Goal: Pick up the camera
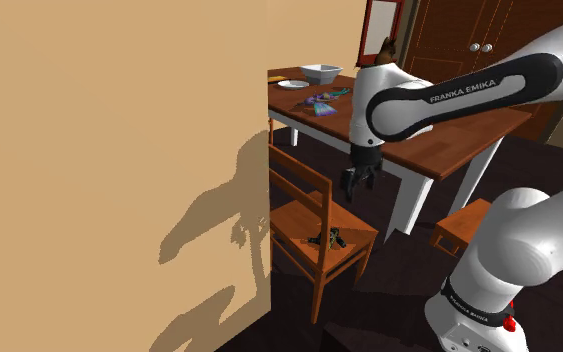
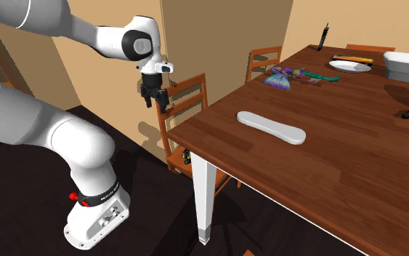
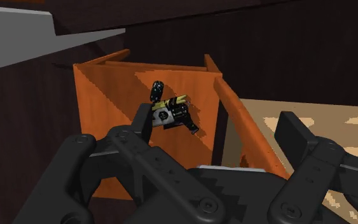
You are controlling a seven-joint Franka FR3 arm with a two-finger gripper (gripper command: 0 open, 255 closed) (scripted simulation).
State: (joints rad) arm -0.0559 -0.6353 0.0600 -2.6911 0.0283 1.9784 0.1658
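Observation:
The camera (image 1: 327,239) is a small dark object with yellowish trim lying on the seat of a wooden chair (image 1: 299,222) next to the table. My black gripper (image 1: 359,180) hangs in the air above the seat, higher than the chair's backrest and well apart from the camera. In the wrist view the camera (image 3: 171,113) lies on the orange-brown seat (image 3: 107,95) far beyond the fingers (image 3: 142,121), which stand apart with nothing held. From the second exterior view the gripper (image 2: 157,98) hovers by the chair back, and the camera (image 2: 186,155) shows small below.
A brown table (image 1: 449,135) with white legs stands close beside the chair, carrying a bowl (image 1: 321,73), a plate (image 1: 291,84) and a colourful item (image 1: 324,102). A tan wall (image 1: 119,170) stands by the chair. A low stool (image 1: 461,225) sits near my stand.

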